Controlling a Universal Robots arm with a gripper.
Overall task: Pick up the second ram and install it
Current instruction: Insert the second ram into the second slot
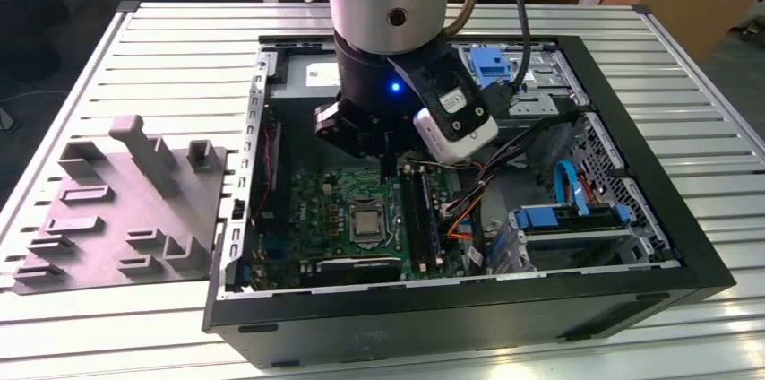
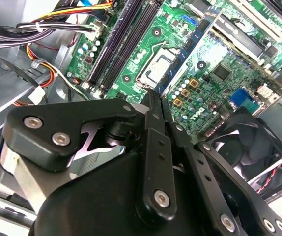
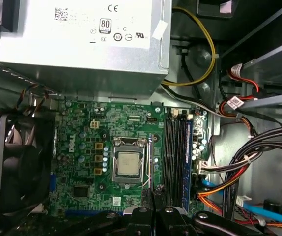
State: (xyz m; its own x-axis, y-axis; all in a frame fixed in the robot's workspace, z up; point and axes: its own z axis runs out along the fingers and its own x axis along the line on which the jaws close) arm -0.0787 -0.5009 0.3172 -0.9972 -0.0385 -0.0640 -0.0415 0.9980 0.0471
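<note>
Black metal gripper over a glossy green motherboard
Its flat, bolted fingers are closed on a thin memory stick near long black plastic slots.

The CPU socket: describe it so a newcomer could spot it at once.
Start at the open black case. A green motherboard lies on its floor. Near the board's middle sits the CPU socket, a square metal frame around a silvery plate, unlike the long black memory slots beside it.
</note>
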